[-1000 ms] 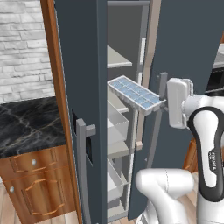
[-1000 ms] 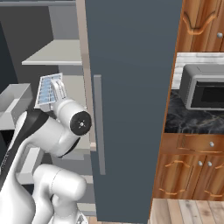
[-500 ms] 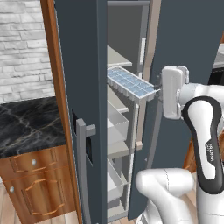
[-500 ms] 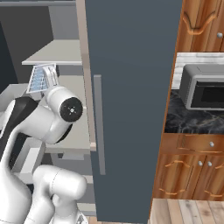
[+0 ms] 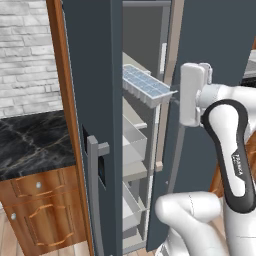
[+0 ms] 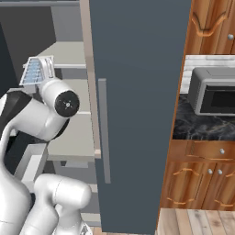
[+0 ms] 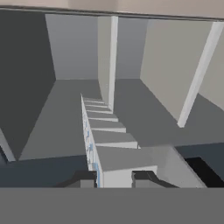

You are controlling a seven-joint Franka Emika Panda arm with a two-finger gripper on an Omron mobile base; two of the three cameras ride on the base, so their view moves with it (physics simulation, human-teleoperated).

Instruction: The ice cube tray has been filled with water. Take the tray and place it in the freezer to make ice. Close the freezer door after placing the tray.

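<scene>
The ice cube tray [image 5: 146,86] sits in the end effector [image 7: 113,178], gripped at its near end and reaching away from the hand into the freezer [image 5: 134,150]. In the left base view the tray hangs in the gap between the freezer door [image 5: 92,100] on the left and the plain slate-blue door [image 5: 210,40] on the right, its far end over a light grey shelf [image 5: 131,65] and its near end just beside the white hand. It is held about level, and the pale blue water [image 5: 142,82] shows in two rows of cells. In the right base view the tray [image 6: 36,71] peeks out above the arm's round joint, in front of the grey shelves. In the hand view the tray [image 7: 105,131] appears on edge, running from between the two dark fingertips [image 7: 83,178] up toward the back of the compartment, with a thin blue line along its left side. The fingertips are closed against the tray's near end, one on each side. The freezer door stands wide open, its grey bar handle [image 5: 94,165] toward the camera. A dark marble tabletop [image 5: 30,145] lies to the left, over wooden cabinets.
</scene>
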